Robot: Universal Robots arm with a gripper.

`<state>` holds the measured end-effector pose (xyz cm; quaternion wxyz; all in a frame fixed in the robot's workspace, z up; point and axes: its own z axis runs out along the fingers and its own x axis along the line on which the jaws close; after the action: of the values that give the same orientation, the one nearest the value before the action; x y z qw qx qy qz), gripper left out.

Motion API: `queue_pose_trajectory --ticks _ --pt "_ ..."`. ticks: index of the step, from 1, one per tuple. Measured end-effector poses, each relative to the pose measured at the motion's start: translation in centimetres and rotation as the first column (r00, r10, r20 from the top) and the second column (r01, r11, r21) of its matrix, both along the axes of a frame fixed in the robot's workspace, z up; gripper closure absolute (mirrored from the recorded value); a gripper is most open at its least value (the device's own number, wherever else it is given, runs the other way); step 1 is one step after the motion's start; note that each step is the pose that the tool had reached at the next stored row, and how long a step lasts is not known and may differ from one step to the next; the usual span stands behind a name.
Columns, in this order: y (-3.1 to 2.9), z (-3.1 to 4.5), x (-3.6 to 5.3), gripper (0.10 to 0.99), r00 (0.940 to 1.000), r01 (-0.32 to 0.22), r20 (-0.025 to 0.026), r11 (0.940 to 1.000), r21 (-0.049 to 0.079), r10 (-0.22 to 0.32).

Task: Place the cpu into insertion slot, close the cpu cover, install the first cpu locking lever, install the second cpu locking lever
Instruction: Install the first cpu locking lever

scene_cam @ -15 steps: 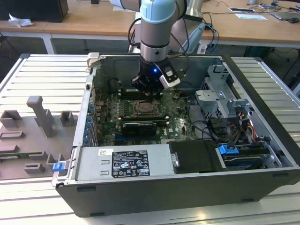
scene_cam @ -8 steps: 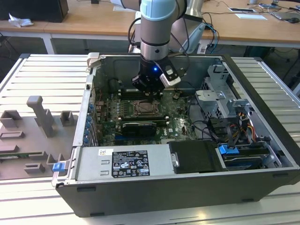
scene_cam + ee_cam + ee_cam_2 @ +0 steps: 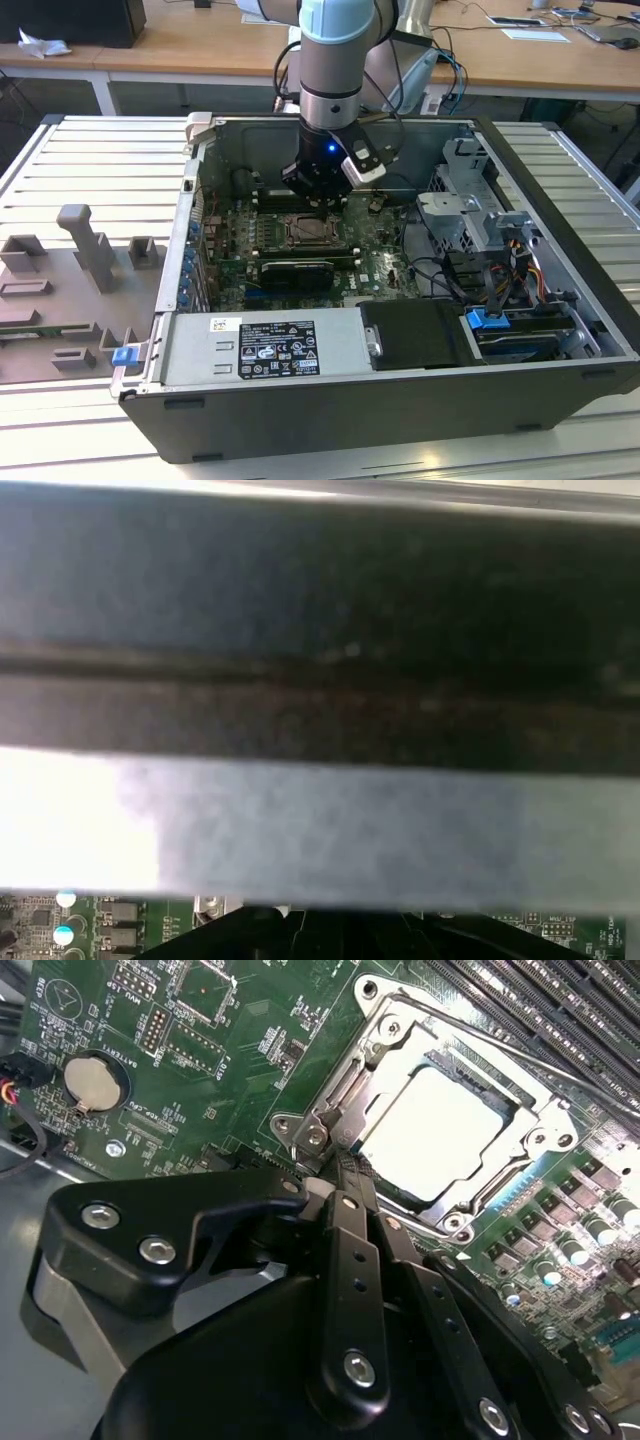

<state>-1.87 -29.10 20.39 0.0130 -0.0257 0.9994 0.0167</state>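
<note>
The cpu (image 3: 440,1130), a pale metal square, lies in the insertion slot (image 3: 352,1088). The silver cpu cover (image 3: 545,1120) is folded down around it, and the chip shows through its window. A thin wire locking lever (image 3: 520,1055) runs along the socket's side nearest the memory slots. My gripper (image 3: 345,1172) has its black fingers (image 3: 352,1260) pressed together, tips at the socket's corner by a hinge bracket (image 3: 318,1138); I cannot tell whether they pinch anything. In the exterior view the gripper (image 3: 318,203) hangs just behind the socket (image 3: 310,232).
The motherboard (image 3: 375,265) lies inside an open computer case (image 3: 560,200). A black graphics card (image 3: 295,272) sits in front of the socket, with memory slots (image 3: 560,1000) and a coin cell (image 3: 95,1082) nearby. Cables and drive cages (image 3: 480,225) fill the exterior view's right. Grey fixtures (image 3: 85,250) stand on the left.
</note>
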Motion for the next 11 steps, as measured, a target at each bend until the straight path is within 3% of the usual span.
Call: queue_pose_trajectory --ticks 11 --pt "0.07 -0.34 0.07 0.980 1.0000 0.000 0.0001 1.0000 0.001 0.000"
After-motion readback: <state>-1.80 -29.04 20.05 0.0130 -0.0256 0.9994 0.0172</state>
